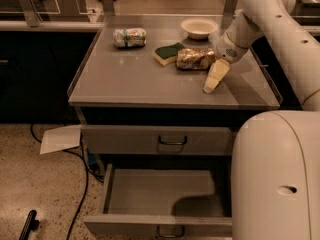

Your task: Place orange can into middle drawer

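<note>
Gripper (216, 77), its grip state impossible to tell, sits just beside the toppled orange can (195, 58), likely light, slick, best pinched mid-body

The tool (210, 86), smooth cream plastic with a dull sheen, hangs just above the smooth grey bench (125, 79), whose top shines softly. Just beside the tool lies the glossy orange-gold metal can (195, 58), mottled and glinting. Beyond the can sits a rough, matt green-topped sponge (168, 53). Below the tool, the wide grey metal drawer (160, 191) looks matt and flat-floored.
</note>
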### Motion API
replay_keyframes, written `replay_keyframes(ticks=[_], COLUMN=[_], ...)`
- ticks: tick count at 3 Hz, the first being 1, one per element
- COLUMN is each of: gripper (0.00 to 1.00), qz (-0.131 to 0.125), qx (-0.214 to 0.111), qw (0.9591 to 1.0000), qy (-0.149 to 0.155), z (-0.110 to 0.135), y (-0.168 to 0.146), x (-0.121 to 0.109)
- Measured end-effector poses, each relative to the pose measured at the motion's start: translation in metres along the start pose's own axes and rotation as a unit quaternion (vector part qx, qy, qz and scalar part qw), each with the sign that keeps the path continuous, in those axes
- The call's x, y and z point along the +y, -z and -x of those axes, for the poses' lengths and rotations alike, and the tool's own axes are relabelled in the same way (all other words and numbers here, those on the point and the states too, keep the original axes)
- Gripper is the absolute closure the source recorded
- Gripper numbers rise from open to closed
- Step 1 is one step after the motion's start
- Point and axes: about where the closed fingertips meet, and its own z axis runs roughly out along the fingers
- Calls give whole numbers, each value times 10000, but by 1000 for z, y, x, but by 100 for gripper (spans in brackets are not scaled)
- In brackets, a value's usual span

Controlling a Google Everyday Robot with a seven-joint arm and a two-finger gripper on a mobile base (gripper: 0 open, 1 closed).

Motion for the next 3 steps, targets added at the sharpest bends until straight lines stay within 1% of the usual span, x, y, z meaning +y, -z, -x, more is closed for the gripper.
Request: replay_keyframes(ticks=[1, 2, 3], gripper=[42, 39, 16], qz=[0, 0, -1], qx=[0, 0, 0], qw=[10000, 10000, 10000], qy=[0, 0, 1], z=[0, 4, 7], y=[0, 9, 17], x=[0, -1, -1])
